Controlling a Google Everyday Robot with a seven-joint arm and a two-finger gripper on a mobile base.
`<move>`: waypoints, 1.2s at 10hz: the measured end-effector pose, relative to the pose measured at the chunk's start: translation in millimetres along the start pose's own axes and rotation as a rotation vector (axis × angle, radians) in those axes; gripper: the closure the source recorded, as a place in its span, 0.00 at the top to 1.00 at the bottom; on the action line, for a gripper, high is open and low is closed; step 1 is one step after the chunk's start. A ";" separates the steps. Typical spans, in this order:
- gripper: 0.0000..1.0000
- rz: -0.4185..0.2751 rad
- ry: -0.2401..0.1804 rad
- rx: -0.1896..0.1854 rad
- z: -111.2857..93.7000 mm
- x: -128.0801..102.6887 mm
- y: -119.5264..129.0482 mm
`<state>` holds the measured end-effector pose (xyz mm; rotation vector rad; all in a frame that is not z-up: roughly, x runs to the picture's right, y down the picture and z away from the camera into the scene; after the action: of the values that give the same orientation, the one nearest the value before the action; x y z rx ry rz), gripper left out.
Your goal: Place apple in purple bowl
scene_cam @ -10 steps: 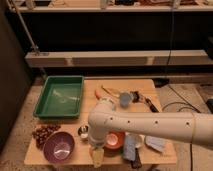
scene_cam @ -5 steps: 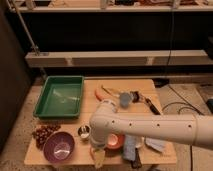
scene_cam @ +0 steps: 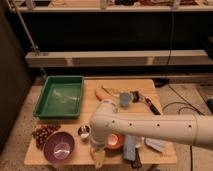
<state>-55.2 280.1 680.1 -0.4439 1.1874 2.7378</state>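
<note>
The purple bowl sits at the table's front left, its shiny inside bare. My gripper hangs at the end of the white arm, low over the table's front edge, just right of the purple bowl. Its pale fingers point down and stand open, and I make out nothing held between them. The apple is hidden; the arm and gripper cover the front middle of the table.
Dark red grapes lie behind the purple bowl and a green tray stands at the back left. A small metal cup, an orange bowl, a carrot, a blue-grey cup and a blue packet crowd the middle and right.
The arm and the gripper have barely moved. The objects on the table have not moved.
</note>
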 end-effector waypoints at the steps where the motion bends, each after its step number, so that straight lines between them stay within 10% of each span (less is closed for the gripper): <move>1: 0.80 -0.002 0.001 0.001 0.3 -0.1 0.0; 12: 0.80 -0.139 -0.004 -0.034 35.3 -3.5 14.6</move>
<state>-62.8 295.9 714.2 -0.5049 1.0683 2.6424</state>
